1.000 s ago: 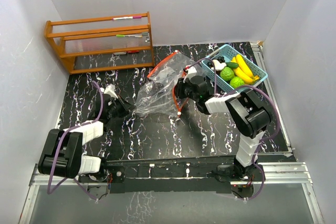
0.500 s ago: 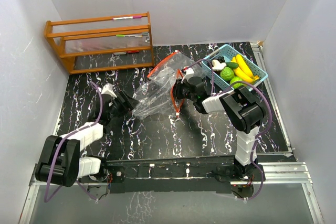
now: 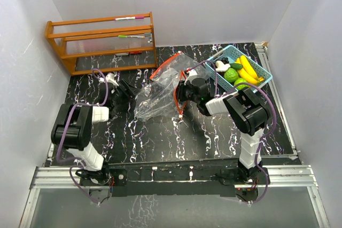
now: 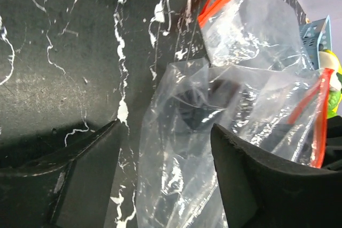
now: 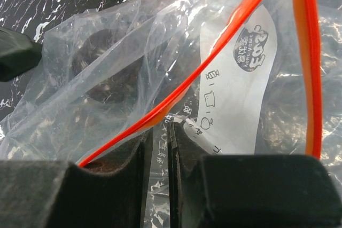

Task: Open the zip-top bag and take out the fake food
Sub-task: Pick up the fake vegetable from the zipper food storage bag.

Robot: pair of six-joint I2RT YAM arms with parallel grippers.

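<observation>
Robot lab cell: white panel walls [image 3: 214, 4], black marbled tabletop [image 3: 160, 137], aluminium mounting rail [image 3: 299, 174] along near edge.

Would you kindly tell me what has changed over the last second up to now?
The left gripper let go of the bag's left corner, opened, and swung toward the back of the table as its arm folded up. The right gripper stays pinched on the bag beside its orange zip strip. The bag has barely shifted, and the basket of fake food has not moved.
</observation>
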